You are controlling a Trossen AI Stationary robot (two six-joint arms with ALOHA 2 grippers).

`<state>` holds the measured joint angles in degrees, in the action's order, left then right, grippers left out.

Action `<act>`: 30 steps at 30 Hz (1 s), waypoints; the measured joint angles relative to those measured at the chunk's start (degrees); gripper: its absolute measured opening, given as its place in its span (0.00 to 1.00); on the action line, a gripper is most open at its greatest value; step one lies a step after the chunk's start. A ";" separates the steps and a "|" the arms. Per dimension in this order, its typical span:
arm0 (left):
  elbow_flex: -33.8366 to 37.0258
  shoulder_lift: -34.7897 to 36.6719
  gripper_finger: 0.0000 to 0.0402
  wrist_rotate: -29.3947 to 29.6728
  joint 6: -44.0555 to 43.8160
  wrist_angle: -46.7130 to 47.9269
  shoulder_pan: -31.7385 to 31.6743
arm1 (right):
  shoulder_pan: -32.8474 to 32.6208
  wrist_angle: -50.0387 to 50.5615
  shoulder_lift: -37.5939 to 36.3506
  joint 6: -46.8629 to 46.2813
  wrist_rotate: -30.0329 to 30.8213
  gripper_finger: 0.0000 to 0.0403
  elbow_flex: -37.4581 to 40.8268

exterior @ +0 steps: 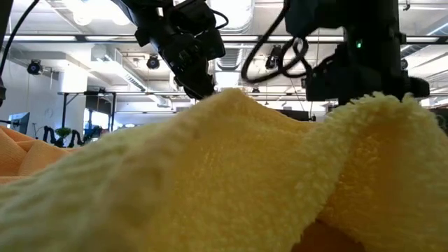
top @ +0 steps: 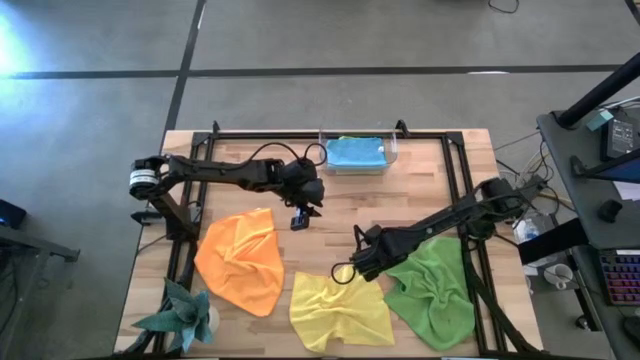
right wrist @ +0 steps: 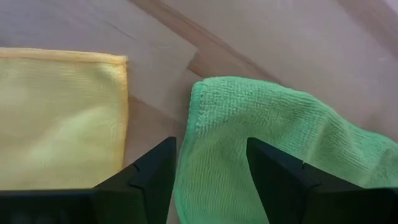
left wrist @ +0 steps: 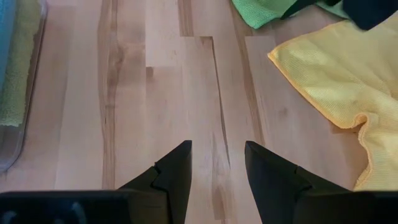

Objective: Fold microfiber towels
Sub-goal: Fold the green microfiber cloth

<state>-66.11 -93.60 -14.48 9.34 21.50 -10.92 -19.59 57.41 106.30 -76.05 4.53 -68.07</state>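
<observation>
My right gripper [right wrist: 211, 146] [top: 358, 265] points down, open, its fingers on either side of the far-left corner [right wrist: 205, 93] of the darker green towel [top: 435, 290]; whether they touch the cloth does not show. The yellow towel [top: 340, 310] [right wrist: 62, 112] lies rumpled beside it on the wood, the orange towel [top: 240, 260] farther left. A blue towel [top: 355, 153] lies folded in a clear bin, with a lime green one [left wrist: 9, 74] in the same bin. My left gripper [left wrist: 217, 146] [top: 300, 220] hangs open above bare wood at mid-table.
The clear bin [top: 392, 150] stands at the table's far edge. A teal spiky ornament [top: 185, 315] sits at the near left corner. Black rails [top: 455, 180] run along the table's sides. Bare wood [top: 400, 205] lies between the bin and the towels.
</observation>
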 joint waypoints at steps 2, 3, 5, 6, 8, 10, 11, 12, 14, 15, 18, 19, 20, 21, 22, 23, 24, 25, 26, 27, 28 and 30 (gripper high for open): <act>0.00 0.00 0.33 0.00 0.00 0.02 -0.02 | 0.03 0.00 1.32 -0.02 -0.02 0.48 0.17; 0.00 0.00 0.33 0.00 0.00 0.02 -0.02 | 0.15 -0.06 1.96 0.00 -0.02 0.47 0.17; 0.00 0.00 0.33 0.00 0.00 0.02 -0.02 | 0.48 -0.49 2.68 0.00 -0.01 0.47 0.28; 0.00 0.00 0.33 0.00 0.00 0.02 -0.02 | 0.54 -0.53 3.03 -0.01 -0.03 0.46 0.27; -0.02 0.00 0.33 0.00 0.00 0.02 -0.02 | 0.76 -0.74 3.28 0.04 -0.03 0.44 0.27; -0.02 -0.02 0.33 0.00 0.00 0.02 -0.02 | 0.85 -1.16 3.42 0.04 -0.05 0.41 0.46; -0.02 -0.02 0.33 0.00 0.00 0.02 -0.02 | 0.87 -1.29 3.47 0.08 -0.11 0.38 0.47; -0.02 -0.02 0.33 0.00 0.00 0.02 -0.02 | 0.87 -1.51 3.47 0.20 -0.13 0.34 0.57; -0.02 -0.02 0.33 0.00 0.00 0.02 -0.02 | 0.85 -1.82 3.47 0.66 -0.15 0.26 0.66; -0.02 -0.02 0.33 0.00 0.00 0.02 -0.02 | 0.85 -1.86 3.44 1.34 -0.17 0.21 0.69; -0.02 -0.02 0.33 0.00 0.02 0.02 -0.02 | 0.90 -0.81 2.93 3.80 0.10 0.07 0.98; -0.02 -0.02 0.33 0.00 0.03 0.02 -0.02 | 0.94 -0.60 2.68 4.50 0.13 0.05 1.13; -0.02 -0.02 0.33 0.00 0.04 0.02 -0.02 | 0.98 -0.77 2.39 5.26 0.11 0.04 1.14; -0.02 -0.02 0.33 0.00 0.04 -0.01 -0.02 | 1.07 -1.00 1.87 5.82 0.04 0.03 1.11; -0.02 -0.02 0.33 0.00 0.04 -0.01 -0.02 | 1.09 -1.05 1.22 6.42 -0.20 0.03 1.10; -0.02 -0.02 0.33 0.00 0.04 -0.01 -0.02 | 1.10 -1.22 0.66 6.97 -0.36 0.03 1.04; -0.02 -0.02 0.33 0.00 0.05 -0.02 -0.02 | 1.16 -1.79 0.09 7.45 -0.47 0.02 0.93; -0.02 -0.02 0.33 0.00 0.04 -0.07 -0.02 | 1.16 -2.49 -0.45 7.82 -0.48 0.02 0.72; -0.02 -0.02 0.33 0.00 0.04 -0.22 -0.02 | 1.17 -3.15 -1.11 8.37 -0.50 0.02 0.48; -0.02 -0.02 0.33 0.00 0.04 -0.68 0.02 | 1.26 -3.73 -1.97 9.13 -0.48 0.02 0.20; -0.02 -0.02 0.33 0.00 0.04 -1.31 0.08 | 1.38 -4.32 -2.74 9.94 -0.46 0.02 -0.11; -0.02 -0.02 0.33 0.00 0.09 -2.91 0.33 | 1.86 -6.18 -4.54 11.74 -0.46 0.02 -0.63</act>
<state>-66.13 -93.62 -14.48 9.43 18.59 -10.59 -17.74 51.23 101.76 -64.31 4.08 -68.71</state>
